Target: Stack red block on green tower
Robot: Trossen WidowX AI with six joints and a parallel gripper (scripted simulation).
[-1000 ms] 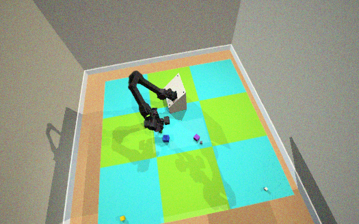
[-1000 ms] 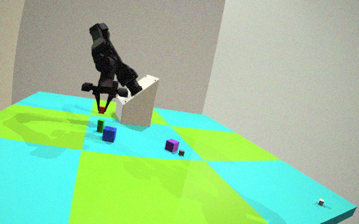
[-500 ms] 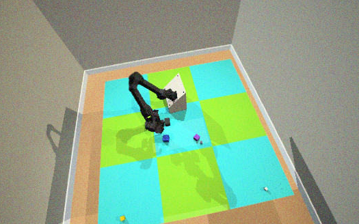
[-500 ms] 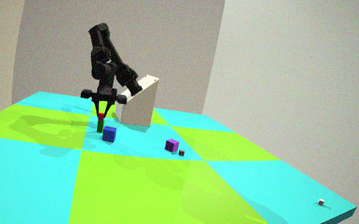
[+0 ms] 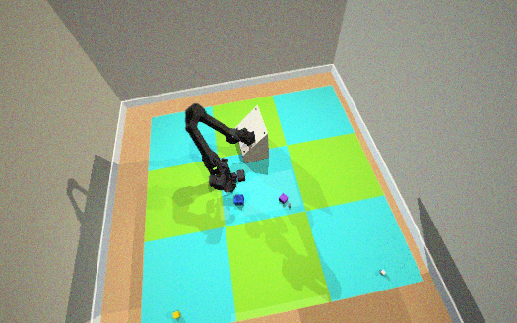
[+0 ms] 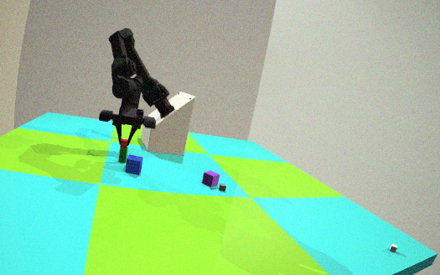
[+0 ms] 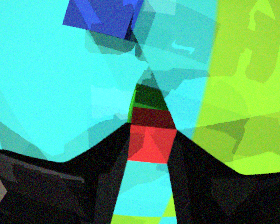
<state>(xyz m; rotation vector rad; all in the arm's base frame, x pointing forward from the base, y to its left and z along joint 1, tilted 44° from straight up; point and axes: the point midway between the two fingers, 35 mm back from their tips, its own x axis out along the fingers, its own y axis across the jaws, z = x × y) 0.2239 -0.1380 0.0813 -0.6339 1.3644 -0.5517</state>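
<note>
Gripper (image 6: 124, 140) points straight down, fingers pinching red block (image 6: 123, 142). Red block sits directly above green tower (image 6: 122, 154), appears touching its top in exterior view; contact not certain. Wrist view: red block (image 7: 151, 144) clamped between dark fingers, green tower (image 7: 148, 96) showing just beyond it. Tower upright, toward far-left part of checkered floor (image 6: 185, 226). Blue cube (image 6: 134, 164) just beside tower. Purple cube (image 6: 210, 179) and small dark cube (image 6: 222, 187) nearer centre. White wedge (image 6: 170, 126) behind arm.

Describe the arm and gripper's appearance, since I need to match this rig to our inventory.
The arm is matte black throughout, with chunky, blocky links. The gripper has a wide black crossbar with rounded ends and two slim, tapering black fingers. No cables or markings are visible.
</note>
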